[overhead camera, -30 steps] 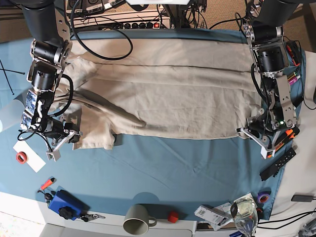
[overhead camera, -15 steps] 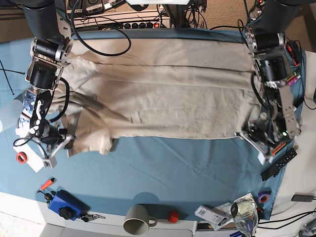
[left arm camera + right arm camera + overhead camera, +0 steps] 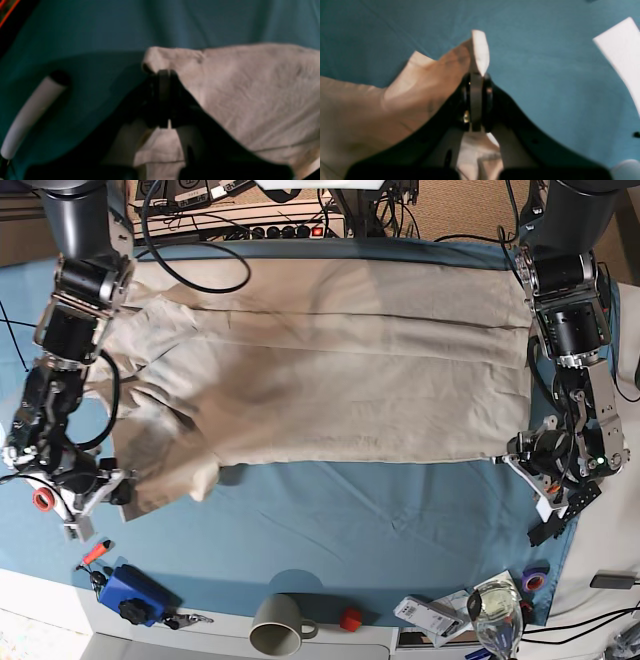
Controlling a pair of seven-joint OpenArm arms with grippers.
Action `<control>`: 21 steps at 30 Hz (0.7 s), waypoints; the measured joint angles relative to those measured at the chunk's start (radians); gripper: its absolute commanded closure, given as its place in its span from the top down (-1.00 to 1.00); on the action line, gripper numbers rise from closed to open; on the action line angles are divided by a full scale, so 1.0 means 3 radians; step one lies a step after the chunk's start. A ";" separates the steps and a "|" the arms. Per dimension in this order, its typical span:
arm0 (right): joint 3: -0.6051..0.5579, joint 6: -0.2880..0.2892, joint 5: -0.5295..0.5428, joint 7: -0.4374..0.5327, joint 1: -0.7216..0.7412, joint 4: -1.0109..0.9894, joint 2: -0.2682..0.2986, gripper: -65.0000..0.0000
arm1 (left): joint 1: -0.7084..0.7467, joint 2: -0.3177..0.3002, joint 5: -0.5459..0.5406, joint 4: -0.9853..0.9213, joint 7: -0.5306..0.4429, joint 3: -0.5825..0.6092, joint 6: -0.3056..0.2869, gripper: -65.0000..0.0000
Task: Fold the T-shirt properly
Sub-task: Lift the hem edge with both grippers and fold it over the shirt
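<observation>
At T-shirt (image 3: 330,370) corners: both claws clamped.

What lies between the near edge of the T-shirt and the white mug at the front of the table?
In the base view, only bare blue table cloth lies between the T-shirt and the white mug.

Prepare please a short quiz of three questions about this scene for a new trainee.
1. True or false: the left end effector is shut on the T-shirt.
2. What does the right end effector pinch? A) the mug B) a T-shirt corner C) the cloth
3. What colour is the table cloth?

Key: 1 true; 2 B; 3 blue.
</observation>
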 measured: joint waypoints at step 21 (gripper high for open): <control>-0.0004 0.0038 0.0752 -0.0444 -0.0088 0.0000 0.0399 -1.00 | 0.0786 0.0006 -0.0169 0.0950 0.0004 -0.0226 -0.0013 -1.00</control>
